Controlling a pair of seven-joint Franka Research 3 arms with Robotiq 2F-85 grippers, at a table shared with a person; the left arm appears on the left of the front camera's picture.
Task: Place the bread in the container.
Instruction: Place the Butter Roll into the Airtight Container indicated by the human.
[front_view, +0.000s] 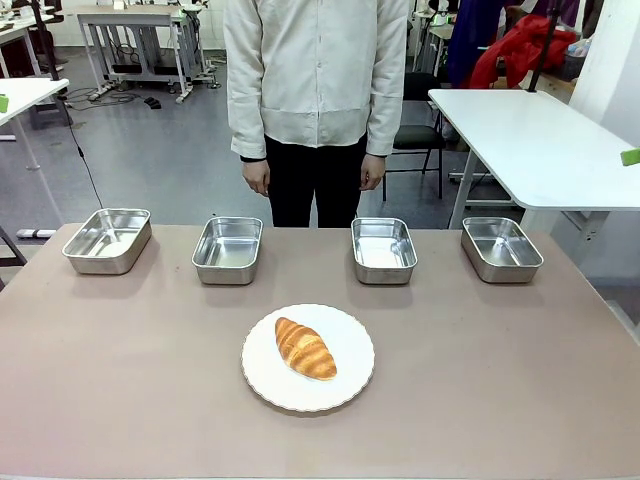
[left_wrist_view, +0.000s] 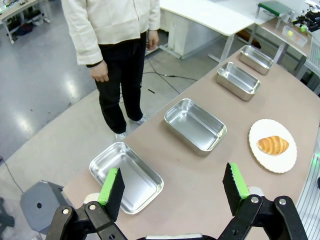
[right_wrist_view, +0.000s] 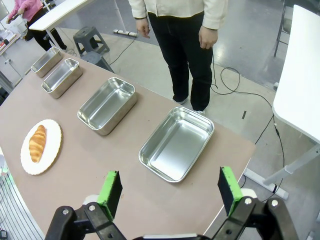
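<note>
Shiny steel trays (front_view: 225, 272); ridged-crust bread (front_view: 305, 348); smooth white plate (front_view: 345, 372); matt table (front_view: 120, 400).

The bread (front_view: 305, 348) lies on the plate (front_view: 350, 372), before a row of trays (front_view: 384, 252).

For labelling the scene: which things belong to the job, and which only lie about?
Job: golden-brown ridged croissant; one of four shiny rectangular steel trays, which one unclear.
Lying about: round white scalloped plate; the other three trays.
</note>
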